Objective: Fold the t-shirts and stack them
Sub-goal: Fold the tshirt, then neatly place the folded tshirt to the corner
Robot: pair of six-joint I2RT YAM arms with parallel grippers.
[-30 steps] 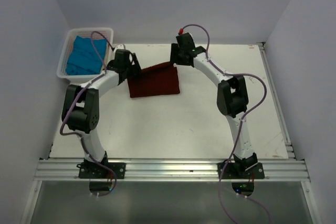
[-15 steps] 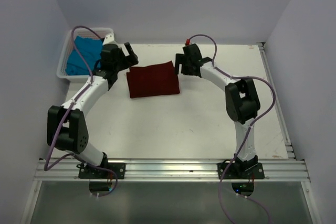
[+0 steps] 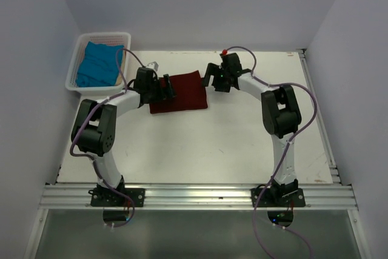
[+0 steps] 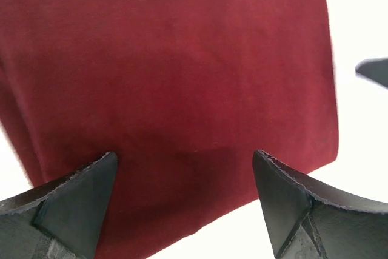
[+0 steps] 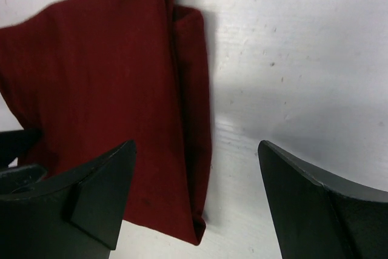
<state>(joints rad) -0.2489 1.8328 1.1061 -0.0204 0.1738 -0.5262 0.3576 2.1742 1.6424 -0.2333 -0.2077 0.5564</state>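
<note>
1. I see my left gripper (image 3: 169,87) over the left edge of the maroon t-shirt (image 3: 183,93), its jaws spread wide.
2. From the left wrist camera, both fingers (image 4: 71,205) stand well apart with red cloth filling the space under them. Nothing is pinched, and I cannot tell whether the tips touch the fabric.
3. My right gripper (image 3: 211,79) is just beside the shirt's far right corner, jaws likewise spread and holding nothing.
4. From the right wrist camera, one finger (image 5: 100,193) hangs over the cloth and the other over bare white table (image 5: 291,59). The shirt's folded right edge runs between them, its layers showing.
5. The maroon t-shirt lies flat as a folded rectangle on the far half of the table, between the two grippers.
6. The teal t-shirt (image 3: 97,66) lies bunched in the white basket (image 3: 103,33) at the far left corner, well apart from the maroon one.
</note>
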